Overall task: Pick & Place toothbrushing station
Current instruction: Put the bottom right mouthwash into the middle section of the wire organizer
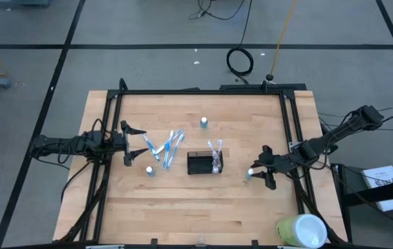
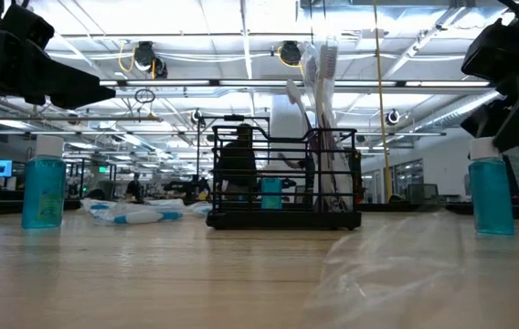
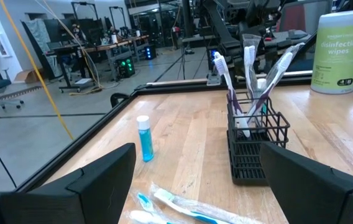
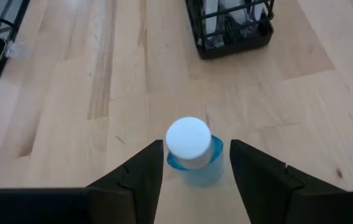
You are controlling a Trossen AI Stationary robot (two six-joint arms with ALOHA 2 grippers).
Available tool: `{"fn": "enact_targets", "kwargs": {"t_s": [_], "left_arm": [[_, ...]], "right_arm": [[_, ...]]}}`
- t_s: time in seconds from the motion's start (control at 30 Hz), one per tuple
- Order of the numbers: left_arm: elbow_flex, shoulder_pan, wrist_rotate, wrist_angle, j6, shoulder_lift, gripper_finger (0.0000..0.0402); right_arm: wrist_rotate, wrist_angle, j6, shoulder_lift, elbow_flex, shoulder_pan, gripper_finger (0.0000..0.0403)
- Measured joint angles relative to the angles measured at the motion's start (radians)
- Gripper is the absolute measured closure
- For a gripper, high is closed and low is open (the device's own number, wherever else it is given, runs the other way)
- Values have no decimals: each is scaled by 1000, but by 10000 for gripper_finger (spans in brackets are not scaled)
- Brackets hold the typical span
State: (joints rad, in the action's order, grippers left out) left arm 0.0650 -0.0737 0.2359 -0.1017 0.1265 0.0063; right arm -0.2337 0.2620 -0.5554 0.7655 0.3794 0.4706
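Observation:
The toothbrushing station (image 1: 200, 163) is a small black wire holder standing at the table's middle, with several toothbrushes (image 3: 251, 68) upright in its right end. A small blue bottle with a white cap (image 4: 190, 142) stands on the table to the holder's right. My right gripper (image 1: 259, 173) is open just above it, slanting down, its fingers on either side of the bottle's top with narrow gaps. My left gripper (image 1: 129, 143) waits open and level at the table's left, pointing at the holder.
Wrapped toothbrushes (image 1: 165, 144) lie left of the holder. Two more blue bottles stand at the far middle (image 1: 203, 122) and left of the holder (image 1: 150, 170). A wipes canister (image 1: 300, 230) stands at the near right corner. A black frame (image 1: 203, 91) borders the table.

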Motion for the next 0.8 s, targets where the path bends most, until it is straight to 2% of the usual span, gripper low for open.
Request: {"fn": "enact_targets", "kwargs": {"t_s": [0.3,0.6,0.8], "left_arm": [[0,0,0,0,0,0,50],[0,0,0,0,0,0,50],[0,0,0,0,0,0,50]], "right_arm": [[-1,-4,19,4,0,0,225],[0,-25,42,39,0,0,265],[11,-102,88,86,0,0,275]]}}
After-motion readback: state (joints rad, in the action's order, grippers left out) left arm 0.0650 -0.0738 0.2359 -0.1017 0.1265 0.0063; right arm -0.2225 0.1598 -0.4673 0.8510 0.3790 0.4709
